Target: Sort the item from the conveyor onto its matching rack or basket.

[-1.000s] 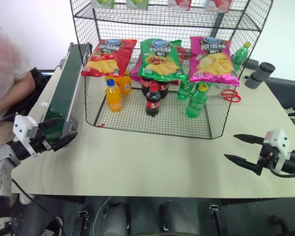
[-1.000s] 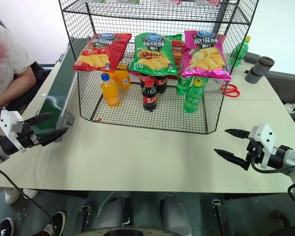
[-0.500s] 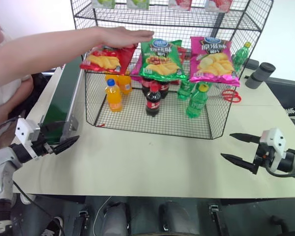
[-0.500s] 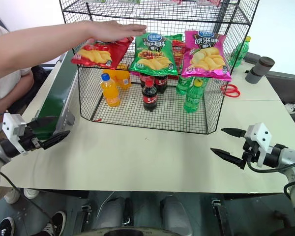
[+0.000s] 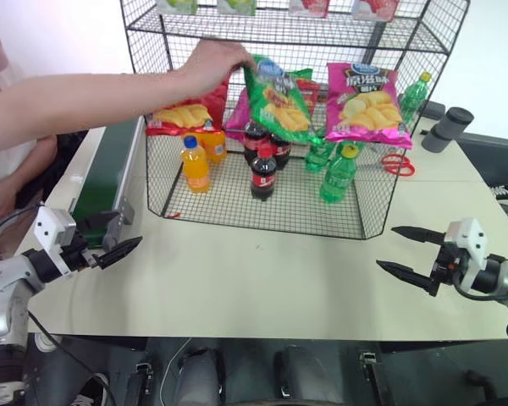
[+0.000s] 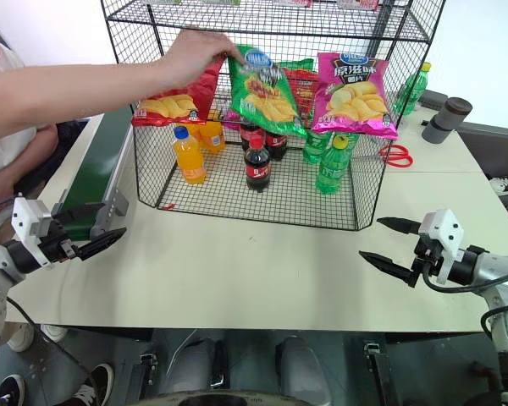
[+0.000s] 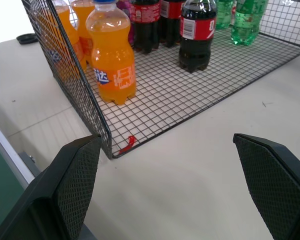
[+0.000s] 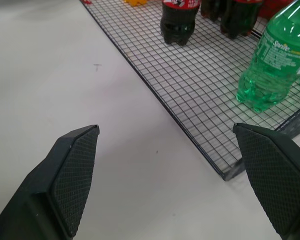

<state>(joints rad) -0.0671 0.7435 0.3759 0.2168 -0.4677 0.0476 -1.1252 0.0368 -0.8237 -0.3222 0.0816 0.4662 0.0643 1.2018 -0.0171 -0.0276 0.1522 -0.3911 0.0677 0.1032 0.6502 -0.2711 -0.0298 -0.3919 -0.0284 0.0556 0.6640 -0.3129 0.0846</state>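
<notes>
The green crisp bag hangs tilted at the front of the black wire rack, with a person's hand holding its top corner. The dark green conveyor runs along the table's left side, and no item lies on the stretch I can see. My left gripper hovers open and empty beside the conveyor's near end. Over the table's front right, my right gripper is also open and empty. Both sets of fingers stand wide apart in the wrist views.
A red chip bag and a pink one hang beside the green bag. Orange, cola and green bottles stand on the rack floor. Red scissors and a grey cylinder lie right of the rack.
A person's arm has reached in from the left, taken the green bag's top and tilted it off its hanging place. Both grippers have stayed put, open.
</notes>
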